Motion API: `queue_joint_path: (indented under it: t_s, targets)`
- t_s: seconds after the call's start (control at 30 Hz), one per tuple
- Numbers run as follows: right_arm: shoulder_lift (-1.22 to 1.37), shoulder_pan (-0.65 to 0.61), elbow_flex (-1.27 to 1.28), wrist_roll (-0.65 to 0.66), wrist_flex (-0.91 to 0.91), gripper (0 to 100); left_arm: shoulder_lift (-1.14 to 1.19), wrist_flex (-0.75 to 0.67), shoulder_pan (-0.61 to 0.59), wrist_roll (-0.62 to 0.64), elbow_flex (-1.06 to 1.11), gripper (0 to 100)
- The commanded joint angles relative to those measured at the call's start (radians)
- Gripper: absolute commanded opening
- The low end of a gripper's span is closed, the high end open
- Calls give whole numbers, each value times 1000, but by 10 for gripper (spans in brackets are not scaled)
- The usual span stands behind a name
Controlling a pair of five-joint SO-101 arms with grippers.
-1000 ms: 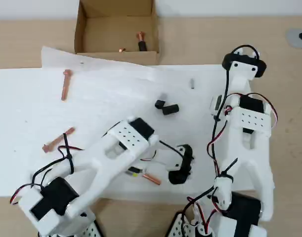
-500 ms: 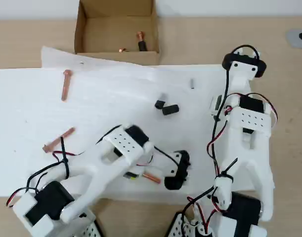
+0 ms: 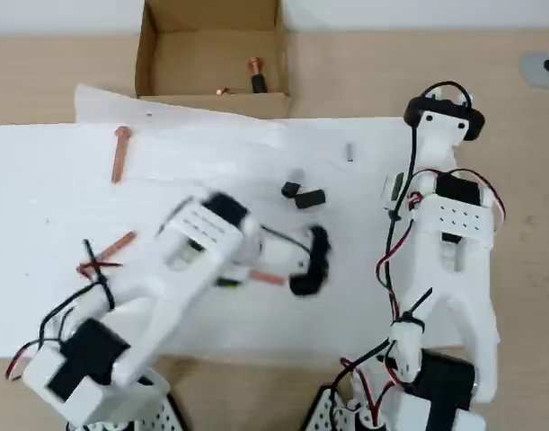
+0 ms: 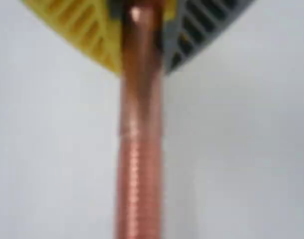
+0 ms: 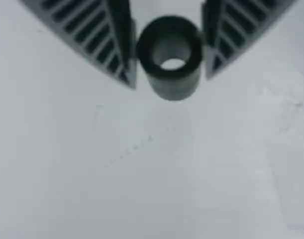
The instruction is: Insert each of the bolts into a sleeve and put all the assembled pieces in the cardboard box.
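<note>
My left gripper (image 4: 142, 35) is shut on the head end of a copper bolt (image 4: 139, 149), whose shaft points away from the fingers. From above, this bolt (image 3: 267, 278) hangs over the white sheet (image 3: 166, 189), a little nearer the front than two loose black sleeves (image 3: 290, 189) (image 3: 311, 198). My right gripper (image 5: 169, 78) is shut on another black sleeve (image 5: 169, 55), bore facing the camera, just over the sheet. The right arm (image 3: 445, 215) stands folded at the table's right side. The cardboard box (image 3: 148, 54) at the back holds an assembled piece (image 3: 256, 76).
Two more copper bolts lie on the sheet's left part, one (image 3: 119, 153) near the box and one (image 3: 108, 253) beside the left arm. A small grey piece (image 3: 349, 151) lies near the right arm. The wooden table (image 3: 364, 72) is bare around the box.
The left arm has carried the bolt away from the sheet's front edge toward the two loose sleeves. The right arm has kept still.
</note>
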Motion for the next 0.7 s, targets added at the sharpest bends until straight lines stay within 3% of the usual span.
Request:
queue_joint_path:
  t_s: [0.0, 0.23, 0.4, 0.67]
  targets:
    - [-2, 8, -77, 5, -21, 62, -18, 124, -78, -43, -143, 9]
    - [-1, 7, -79, 5, -21, 62, -10, 170, -298, -138, -167, 10]
    - [2, 7, -79, 5, -21, 62, -8, 160, -462, -284, -80, 10]
    - [2, -16, -73, 11, -44, 62, -8, -170, -505, -316, 147, 10]
